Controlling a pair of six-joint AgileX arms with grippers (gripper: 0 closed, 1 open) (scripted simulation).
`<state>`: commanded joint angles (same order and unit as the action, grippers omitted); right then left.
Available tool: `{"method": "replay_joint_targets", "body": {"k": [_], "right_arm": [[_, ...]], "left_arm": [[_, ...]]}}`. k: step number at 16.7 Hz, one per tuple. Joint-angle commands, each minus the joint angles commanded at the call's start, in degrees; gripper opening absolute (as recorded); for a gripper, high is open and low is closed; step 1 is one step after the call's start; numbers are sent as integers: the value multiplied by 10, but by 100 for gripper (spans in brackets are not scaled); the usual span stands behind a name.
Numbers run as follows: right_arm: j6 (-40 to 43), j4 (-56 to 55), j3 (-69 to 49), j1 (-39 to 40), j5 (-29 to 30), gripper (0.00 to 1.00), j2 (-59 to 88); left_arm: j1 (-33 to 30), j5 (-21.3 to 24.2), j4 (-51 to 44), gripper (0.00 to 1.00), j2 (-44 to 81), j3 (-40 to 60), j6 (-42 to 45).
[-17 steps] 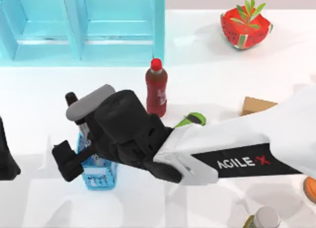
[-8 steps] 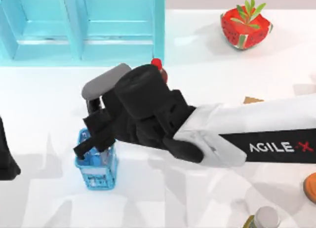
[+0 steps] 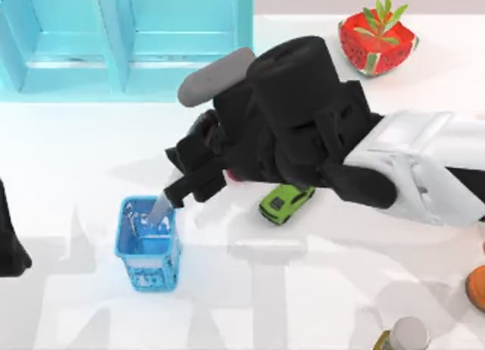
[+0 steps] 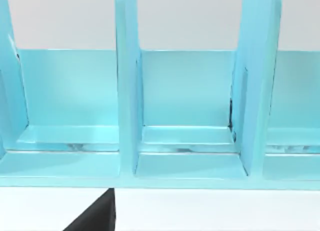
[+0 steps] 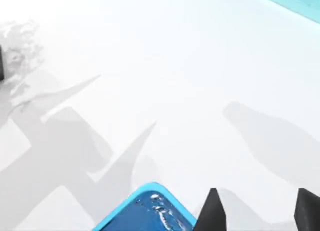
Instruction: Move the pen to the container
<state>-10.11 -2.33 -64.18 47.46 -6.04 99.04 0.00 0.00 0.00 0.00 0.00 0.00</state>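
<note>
The pen's white-grey barrel (image 3: 161,208) slants down from my right gripper (image 3: 186,189) toward the rim of a light-blue basket (image 3: 148,244). Its cap end is hidden under the gripper, which is shut on the pen and held high over the table's middle. In the right wrist view the two black fingertips (image 5: 212,213) stand a marker's width apart at the picture's edge, beside a corner of the basket (image 5: 150,206). The container is hidden under my right arm. My left arm (image 3: 9,248) is parked at the table's left edge.
A blue shelf unit (image 3: 125,39) runs along the back left and is also in the left wrist view (image 4: 185,156). A green toy car (image 3: 286,201) lies under the right arm. A watermelon-shaped planter (image 3: 377,35) stands at the back right. A white-capped jar (image 3: 407,335) is at the front right.
My right arm has risen and swung right, away from the basket, carrying the pen with it. The green car has come into view; the red bottle and the cardboard box are now covered.
</note>
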Motion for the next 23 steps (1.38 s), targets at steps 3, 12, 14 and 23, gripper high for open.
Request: {"method": "replay_joint_targets", "body": {"k": [3, 12, 14, 23], "right_arm": [[13, 49, 14, -21, -18, 0, -66], [31, 115, 32, -56, -53, 0, -148], [35, 120, 29, -62, -56, 0, -148], [209, 281, -23, -329, -138, 0, -164]], "left_arm": [[0, 0, 0, 100, 0, 0, 0], [0, 0, 0, 100, 0, 0, 0], [0, 0, 0, 100, 0, 0, 0], [0, 0, 0, 100, 0, 0, 0]]}}
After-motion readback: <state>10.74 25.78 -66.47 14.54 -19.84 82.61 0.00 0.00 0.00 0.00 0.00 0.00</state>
